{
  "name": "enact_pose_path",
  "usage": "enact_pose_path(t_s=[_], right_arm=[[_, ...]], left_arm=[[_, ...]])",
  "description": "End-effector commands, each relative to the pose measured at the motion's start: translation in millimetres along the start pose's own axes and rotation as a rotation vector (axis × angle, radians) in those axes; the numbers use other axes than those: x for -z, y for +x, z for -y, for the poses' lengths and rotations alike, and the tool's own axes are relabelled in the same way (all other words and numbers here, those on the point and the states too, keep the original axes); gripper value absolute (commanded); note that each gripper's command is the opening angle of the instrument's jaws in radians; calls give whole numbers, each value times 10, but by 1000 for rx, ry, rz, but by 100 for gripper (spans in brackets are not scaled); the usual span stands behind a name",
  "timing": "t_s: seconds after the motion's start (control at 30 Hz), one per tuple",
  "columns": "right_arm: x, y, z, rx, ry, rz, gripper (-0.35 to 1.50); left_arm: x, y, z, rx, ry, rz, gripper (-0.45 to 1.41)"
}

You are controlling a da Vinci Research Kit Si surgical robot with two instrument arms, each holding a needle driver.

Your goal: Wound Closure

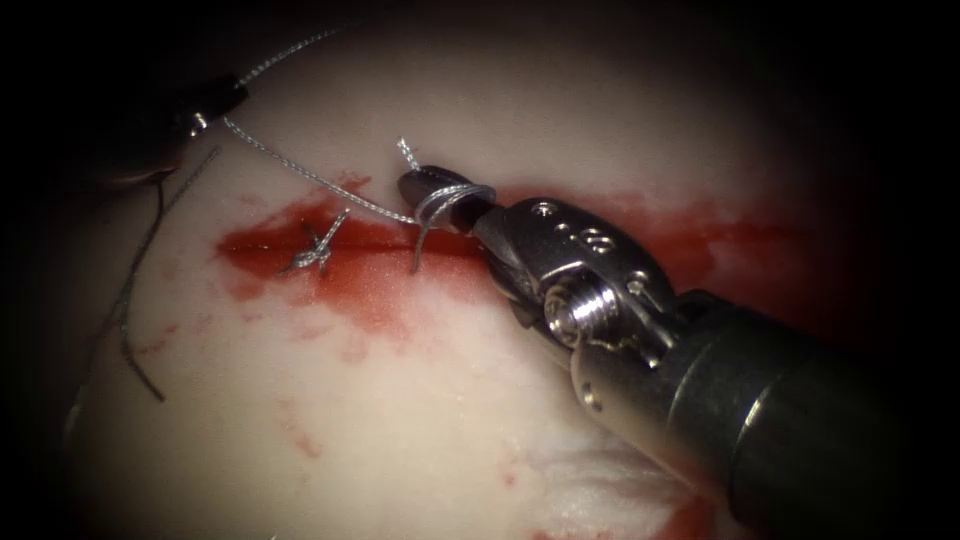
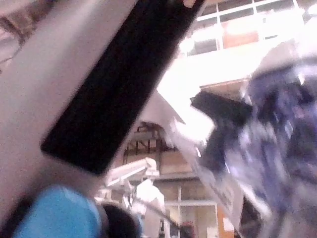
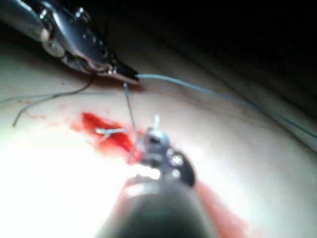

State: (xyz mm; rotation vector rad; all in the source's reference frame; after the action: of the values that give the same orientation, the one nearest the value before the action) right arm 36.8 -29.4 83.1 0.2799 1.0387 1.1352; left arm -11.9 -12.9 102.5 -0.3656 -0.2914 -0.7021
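The cut [image 1: 400, 240] in the tissue [image 1: 400, 420] is the landmark, w/ red fluid [image 1: 370, 290] along it; the right tool [image 1: 425, 185] sits over the cut near its middle, jaws closed on a short thread end [image 1: 408, 152], and loops of thread [image 1: 300, 172] are wound round the jaws; from there the thread goes up-left, away from the cut, to the left tool [image 1: 235, 95], jaws shut on the thread; a finished knot [image 1: 318, 248] lies on the cut, left of the right tool; loose thread [image 1: 135, 300] lies free on the tissue well left of the cut, dark and curved, held by no tool; in the right wrist view the left tool [image 3: 129, 75] grips the thread [image 3: 198, 89] beyond the cut [image 3: 106, 131].
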Motion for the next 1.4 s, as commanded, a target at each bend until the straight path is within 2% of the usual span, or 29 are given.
enact_pose_path(t_s=[0.03,0.1,0.13,0.2,0.33,0.43,0.47,0.5,0.53,0.57,0.63,0.77,0.83,1.0,1.13,1.17,1.23,1.33,1.4], right_arm=[[-3,6,-5,12,11,8,-35],[3,3,-10,56,37,44,-35],[3,3,-10,56,37,44,-35],[9,3,-12,98,75,63,-35],[22,4,-12,156,196,126,-35],[29,4,-10,180,257,158,-35],[31,4,-9,203,295,176,-35],[34,6,-7,269,422,215,-35],[34,6,-7,269,422,215,-35],[35,7,-5,298,497,225,-35],[37,9,-3,318,572,229,-35],[39,10,3,369,634,212,-35],[46,18,3,497,706,198,-35],[57,21,6,551,766,203,-35],[60,15,16,607,811,211,-35],[59,10,20,634,845,217,-35],[58,5,23,647,862,227,-35],[56,-8,30,683,916,245,-35],[55,-15,34,661,919,266,-35]], left_arm=[[-12,-11,0,-10,16,-10,-45],[-34,-8,16,-77,20,-58,-45],[-34,-8,16,-77,20,-58,-45],[-53,-11,31,-148,-17,-87,-45],[-76,-20,49,-296,-11,-93,-45],[-88,-25,55,-369,-71,-94,-45],[-96,-27,58,-402,-109,-97,-45],[-102,-28,57,-423,-155,-99,-45],[-102,-28,57,-423,-155,-99,-45],[-103,-28,56,-416,-167,-99,-45],[-101,-31,53,-402,-208,-70,-45],[-99,-41,47,-393,-211,-23,-45],[-94,-44,41,-392,-228,0,-45],[-94,-44,41,-393,-246,15,-45],[-86,-52,30,-392,-345,109,-45],[-75,-57,21,-381,-410,154,-45],[-64,-65,11,-358,-461,155,-45],[-54,-78,-3,-323,-473,131,-45],[-51,-83,-8,-365,-490,119,-45]])
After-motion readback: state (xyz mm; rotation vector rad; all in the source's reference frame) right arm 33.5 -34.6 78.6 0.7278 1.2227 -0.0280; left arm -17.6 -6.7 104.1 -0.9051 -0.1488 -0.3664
